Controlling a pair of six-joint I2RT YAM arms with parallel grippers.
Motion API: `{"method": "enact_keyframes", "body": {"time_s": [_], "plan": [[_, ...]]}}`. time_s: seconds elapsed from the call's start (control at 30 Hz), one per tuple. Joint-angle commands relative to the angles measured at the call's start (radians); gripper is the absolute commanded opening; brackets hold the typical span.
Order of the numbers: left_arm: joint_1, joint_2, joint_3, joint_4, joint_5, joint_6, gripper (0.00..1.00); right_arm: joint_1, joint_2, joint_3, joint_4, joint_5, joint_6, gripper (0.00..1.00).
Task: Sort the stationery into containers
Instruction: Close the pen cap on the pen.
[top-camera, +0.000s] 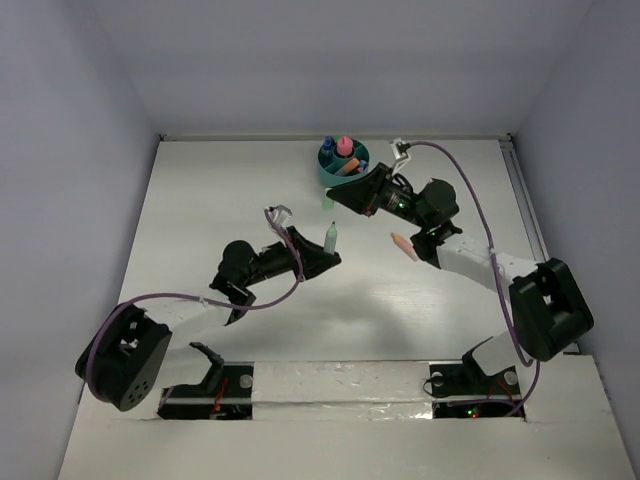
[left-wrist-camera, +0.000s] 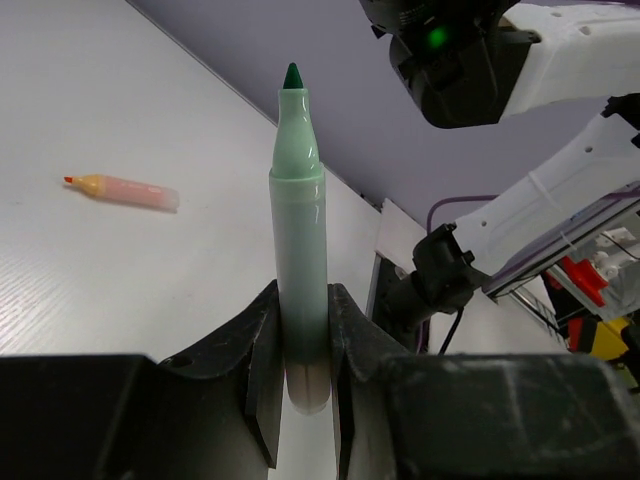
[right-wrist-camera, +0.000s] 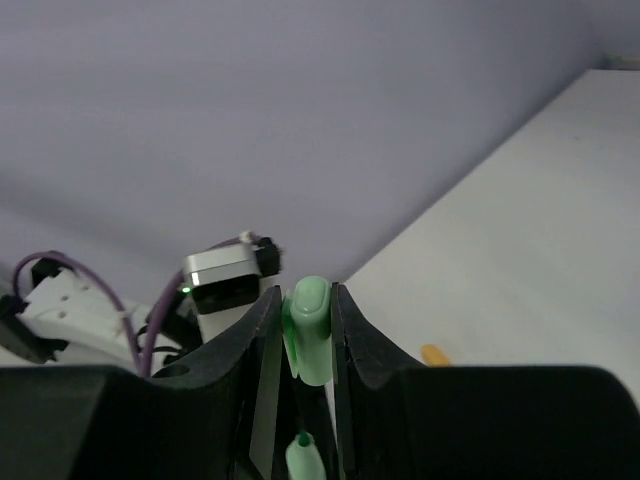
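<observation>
1. Left gripper (left-wrist-camera: 303, 300): the fingers (left-wrist-camera: 262, 345) are drawn narrow onto the lower barrel of an uncapped green marker (left-wrist-camera: 298, 220). The marker stands straight out from the jaws, its dark green tip toward the top of the left wrist frame.
2. Right gripper (right-wrist-camera: 307, 305): the fingers (right-wrist-camera: 356, 340) are pinched on a pale green cap (right-wrist-camera: 308, 345). The marker's tip shows just below the cap, at the bottom edge of the right wrist frame, and is apart from it.
3. Overhead frame, upper middle: the two grippers face each other, with the cap above the marker and a small gap between them.
4. Teal cup (top-camera: 343, 160): upper middle of the overhead frame, just above the right gripper. It holds a pink-capped bottle (top-camera: 345, 146), a blue-topped item (top-camera: 328, 142) and an orange piece (top-camera: 352, 166).
5. Orange highlighter (top-camera: 404, 245): lies flat on the white table (top-camera: 200, 200), right of the marker in the overhead frame and close beside the right arm. It appears at left centre of the left wrist frame.
</observation>
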Motion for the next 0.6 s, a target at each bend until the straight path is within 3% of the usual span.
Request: {"method": "enact_keyframes", "body": {"time_s": [0.0,0.57], "plan": [[0.016,0.009,-0.012,0.168,0.085,-0.056,0.00,0.011,0.014,0.034,0.317,-0.058,0.115,0.00],[0.056,-0.041,-0.037,0.191,0.088,-0.079,0.00,0.029,0.028,-0.025,0.312,-0.113,0.130,0.00]]}}
